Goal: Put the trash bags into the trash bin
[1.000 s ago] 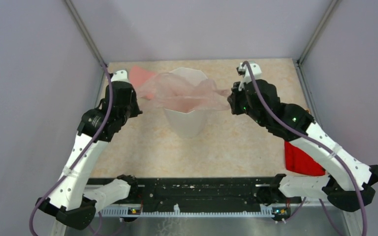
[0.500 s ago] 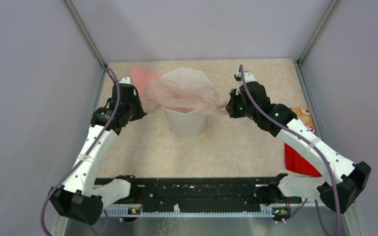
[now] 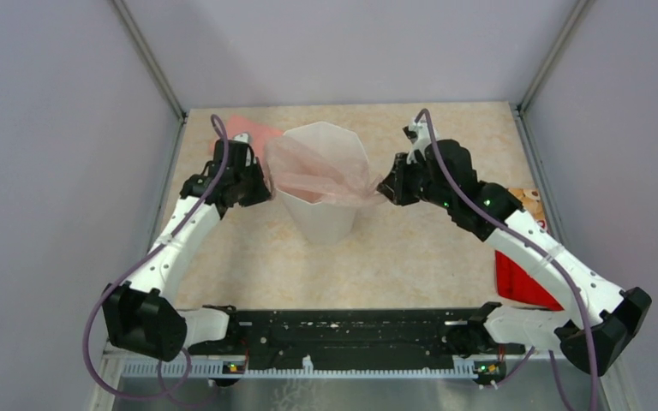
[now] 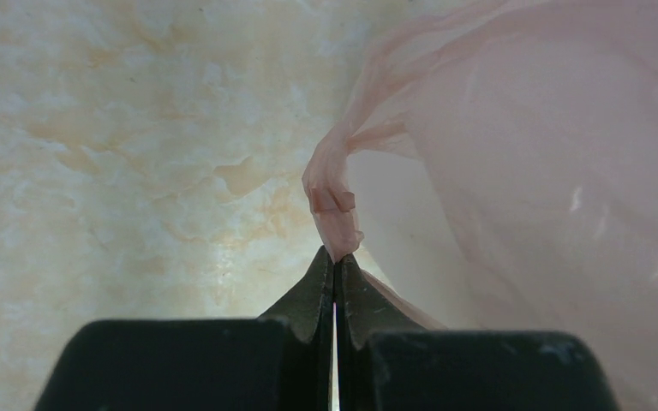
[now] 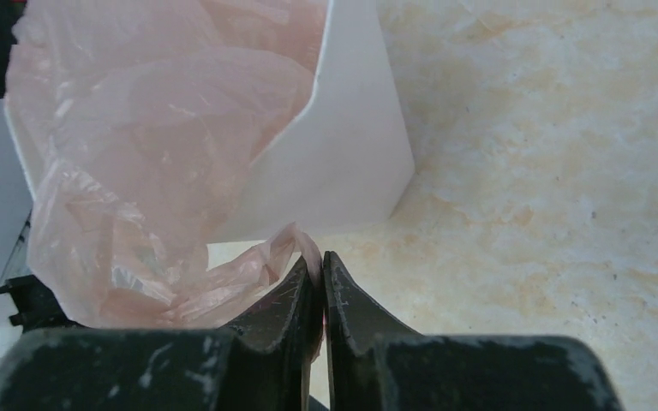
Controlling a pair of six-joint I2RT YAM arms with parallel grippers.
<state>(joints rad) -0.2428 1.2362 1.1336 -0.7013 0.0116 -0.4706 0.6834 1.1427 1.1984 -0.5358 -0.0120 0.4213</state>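
The white faceted trash bin (image 3: 327,218) stands upright at the table's middle back. The thin pale pink trash bag (image 3: 317,171) lies spread over the bin's mouth and sags into it. My left gripper (image 3: 264,181) is shut on the bag's left edge beside the bin's left rim; the left wrist view shows the twisted film (image 4: 334,205) pinched at the fingertips (image 4: 336,261). My right gripper (image 3: 383,190) is shut on the bag's right edge beside the right rim; the right wrist view shows the film (image 5: 137,188) over the bin wall (image 5: 343,163) and pinched at the tips (image 5: 319,261).
A folded salmon-pink cloth (image 3: 253,130) lies behind the left gripper. A flat red packet (image 3: 523,282) lies at the right edge under the right arm, with a printed item (image 3: 531,204) behind it. Grey walls enclose the table on three sides.
Both grippers have moved inward and lower toward the bin's rim, still holding the bag's edges. The bag has settled over the bin's mouth and sags deeper inside.
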